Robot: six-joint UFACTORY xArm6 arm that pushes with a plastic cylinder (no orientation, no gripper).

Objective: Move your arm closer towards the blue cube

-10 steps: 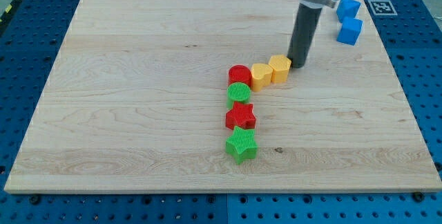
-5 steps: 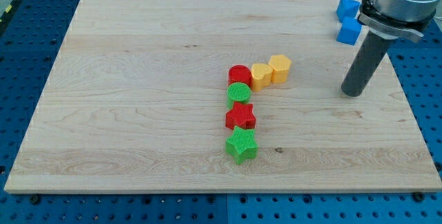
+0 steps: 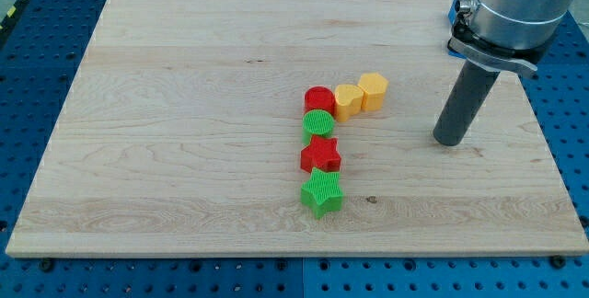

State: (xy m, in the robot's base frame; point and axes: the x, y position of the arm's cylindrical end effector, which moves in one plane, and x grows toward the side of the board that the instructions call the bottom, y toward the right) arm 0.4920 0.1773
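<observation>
My tip (image 3: pixel 448 140) rests on the wooden board (image 3: pixel 184 105) at the view's right, well right of the yellow blocks. The blue blocks at the view's top right are almost wholly hidden behind my arm. Only a sliver of a blue block (image 3: pixel 454 7) shows at the arm's left edge, above the tip. I cannot tell which blue block it is.
Near the board's middle a yellow hexagon block (image 3: pixel 373 89) and a second yellow block (image 3: pixel 347 100) sit side by side. Left of them, a red cylinder (image 3: pixel 319 98), green cylinder (image 3: pixel 317 123), red star (image 3: pixel 320 155) and green star (image 3: pixel 321 192) run downward.
My tip left the yellow hexagon's right side and swung to the view's right, then came slightly back left and down. My arm now covers the blue blocks. No block moved.
</observation>
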